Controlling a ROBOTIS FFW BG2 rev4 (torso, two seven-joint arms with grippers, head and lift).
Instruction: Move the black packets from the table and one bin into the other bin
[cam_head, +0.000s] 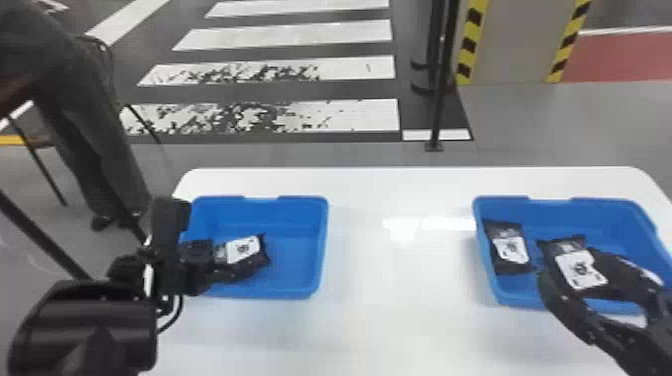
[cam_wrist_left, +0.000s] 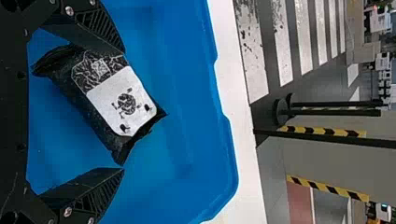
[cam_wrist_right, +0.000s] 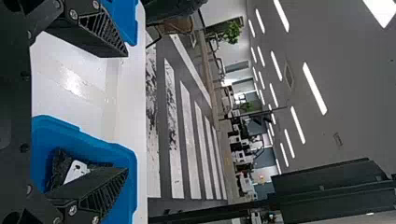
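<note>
Altogether, four black packets showed in two blue bins on the one white worktop (cam_head: 400, 310): one packet (cam_head: 243, 251) in the left bin (cam_head: 322, 245), three in the right bin (cam_head: 482, 250). Jaws spread, the left gripper (cam_head: 220, 261) was at the lone packet, between its two fingers, while the right gripper (cam_head: 570, 265), its jaws also parted, hung over the right bin, near that bin's packets.

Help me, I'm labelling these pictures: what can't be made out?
- Head view: left bin, outer side behind left arm.
- Head view: right bin, near outer corner behind right gripper.
- Left wrist view: packet, one edge behind left gripper.
- Right wrist view: another packet, partly behind right gripper.
</note>
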